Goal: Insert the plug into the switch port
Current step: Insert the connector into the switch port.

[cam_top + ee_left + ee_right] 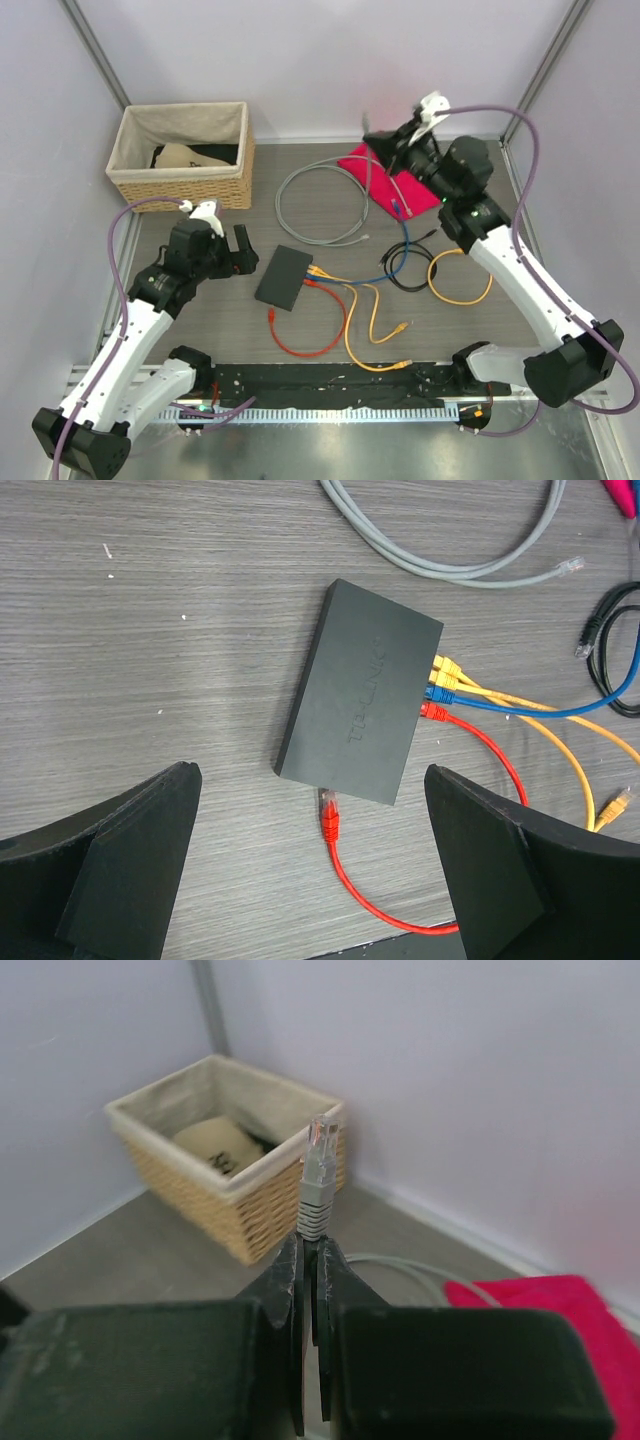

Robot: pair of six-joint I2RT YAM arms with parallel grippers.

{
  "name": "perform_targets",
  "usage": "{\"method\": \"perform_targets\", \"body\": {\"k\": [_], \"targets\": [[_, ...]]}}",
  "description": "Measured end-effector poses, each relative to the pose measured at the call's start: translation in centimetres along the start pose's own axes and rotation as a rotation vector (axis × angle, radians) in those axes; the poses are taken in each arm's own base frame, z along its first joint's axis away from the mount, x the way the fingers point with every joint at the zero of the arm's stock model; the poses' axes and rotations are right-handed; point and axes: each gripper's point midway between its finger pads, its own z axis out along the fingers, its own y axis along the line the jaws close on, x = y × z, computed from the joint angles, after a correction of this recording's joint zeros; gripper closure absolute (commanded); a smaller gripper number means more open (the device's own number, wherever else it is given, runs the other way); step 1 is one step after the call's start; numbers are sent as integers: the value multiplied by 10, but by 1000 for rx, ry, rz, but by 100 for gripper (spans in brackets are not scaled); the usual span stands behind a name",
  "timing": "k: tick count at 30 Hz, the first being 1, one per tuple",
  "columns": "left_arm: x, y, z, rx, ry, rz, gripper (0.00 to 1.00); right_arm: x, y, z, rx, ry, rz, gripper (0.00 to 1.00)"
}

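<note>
The switch (284, 277) is a flat dark grey box lying mid-table, also in the left wrist view (362, 690). Yellow, blue and red plugs (438, 688) sit in sockets along its right long edge. A loose red plug (329, 815) lies against its near short edge. My left gripper (235, 250) hovers just left of the switch, open, with nothing between its fingers (310, 772). My right gripper (385, 148) is raised at the back over the red cloth. It is shut (313, 1245) on the cable just below a grey plug (318, 1172), which stands upright above the fingertips.
A wicker basket (180, 155) stands at the back left, also seen beyond the right gripper (225, 1175). A red cloth (385, 175) lies at the back right. The grey cable (300, 190) loops behind the switch. Black (410, 270), blue, yellow and red (305, 345) cables sprawl to its right and front.
</note>
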Motion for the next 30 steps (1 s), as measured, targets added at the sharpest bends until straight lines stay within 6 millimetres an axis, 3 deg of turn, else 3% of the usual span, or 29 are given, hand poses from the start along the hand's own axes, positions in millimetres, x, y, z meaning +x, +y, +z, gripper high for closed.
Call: {"method": "perform_targets", "body": {"k": [6,10,20,25,30], "targets": [[1,2,1,-2,2,-8,0,68,95,-12,-274,147,117,99],[2,-1,0,23,-3,-11,0,97,132,-25,-382,207,189,99],[-10,-46,-14,295,-114,-75,0,214,157,-70,-450,429,462,99],[-9,-69,-2,412,-83,-171,0,241,173,-80,-504,497,532,98],[-6,-90,16,463,-29,-239,8,254,186,-83,-562,522,571,98]]}}
